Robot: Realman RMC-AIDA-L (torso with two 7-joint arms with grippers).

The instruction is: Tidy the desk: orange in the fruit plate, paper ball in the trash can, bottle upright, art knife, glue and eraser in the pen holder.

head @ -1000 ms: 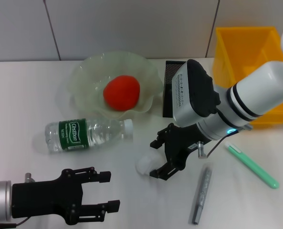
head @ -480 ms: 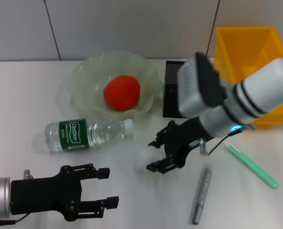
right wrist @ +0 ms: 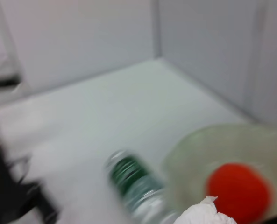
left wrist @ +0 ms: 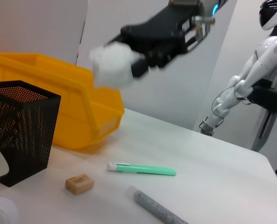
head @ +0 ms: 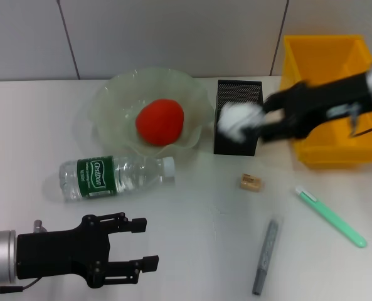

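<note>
Above the counter (head: 192, 207), raised in front of the black pen holder (head: 237, 119), my right tool (head: 261, 122) reaches out level from the right, clamped on the paper ball (head: 236, 119), next to the yellow trash can (head: 330, 81). My left tool (head: 138, 248) sits low at the near left, fingers spread, gripping nothing.

A second ago my right arm was bent down over the counter with the ball between the fingers on the surface; now it's up and swung toward the bin. With the arm gone, the eraser (head: 251, 182) shows near the pen holder.

Orange (head: 160, 121) sits in the fruit plate (head: 110, 103); bottle (head: 113, 176) lies on its side in front of it. Green art knife (head: 330, 216) and grey glue (head: 265, 256) lie on the counter.

My left wrist view catches the ball from the side, well clear above the counter. My right wrist view adds the ball's edge with orange and bottle beyond.
</note>
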